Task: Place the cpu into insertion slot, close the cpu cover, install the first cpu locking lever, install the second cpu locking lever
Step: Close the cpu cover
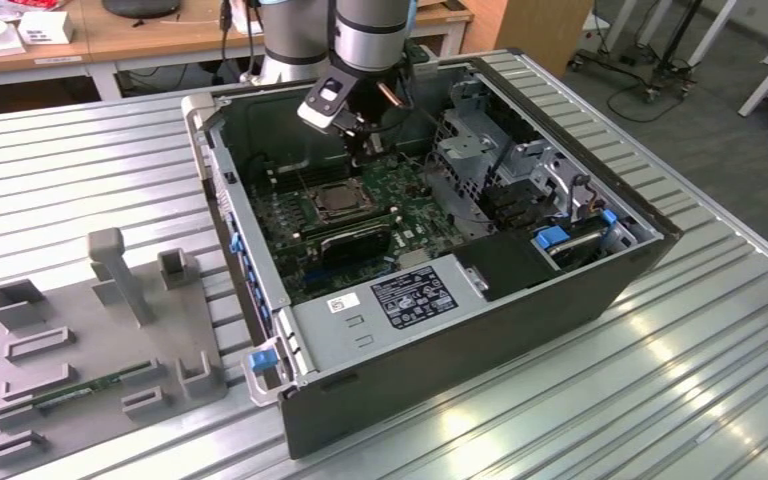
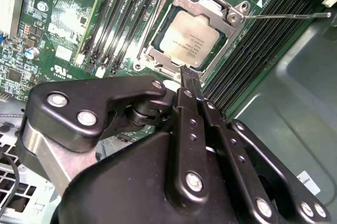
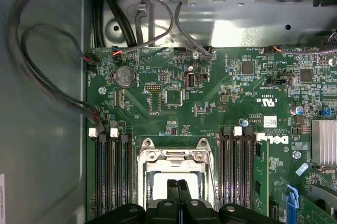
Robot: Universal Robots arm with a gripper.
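On the front left corner of the table (image 1: pixel 91 170) lies a grey holder plate (image 1: pixel 104 340) with a memory stick (image 1: pixel 91 388) parked in one of its grooves, well apart from the work and likely just stored there. In the middle of the table a computer case (image 1: pixel 491 330) lies on its side with the panel off, so the green board (image 1: pixel 277 215) faces up and can be reached from above.

Near the middle of the board is the socket (image 1: pixel 337 203). The chip (image 2: pixel 189 37) sits inside it, its pale metal face showing through the window of the cover plate (image 2: pixel 158 54), which looks folded down flat around it, so seating the chip and closing the cover seem done.

The gripper (image 2: pixel 183 72) hangs just above the socket's edge, near the cover plate. Its jaws are pressed together with nothing between them, which would suit poking at something thin rather than carrying.

Further on, a thin wire lever (image 2: pixel 287 17) sticks out from the socket's corner across the black memory slots (image 2: pixel 124 13) toward the case wall. It appears unlatched.
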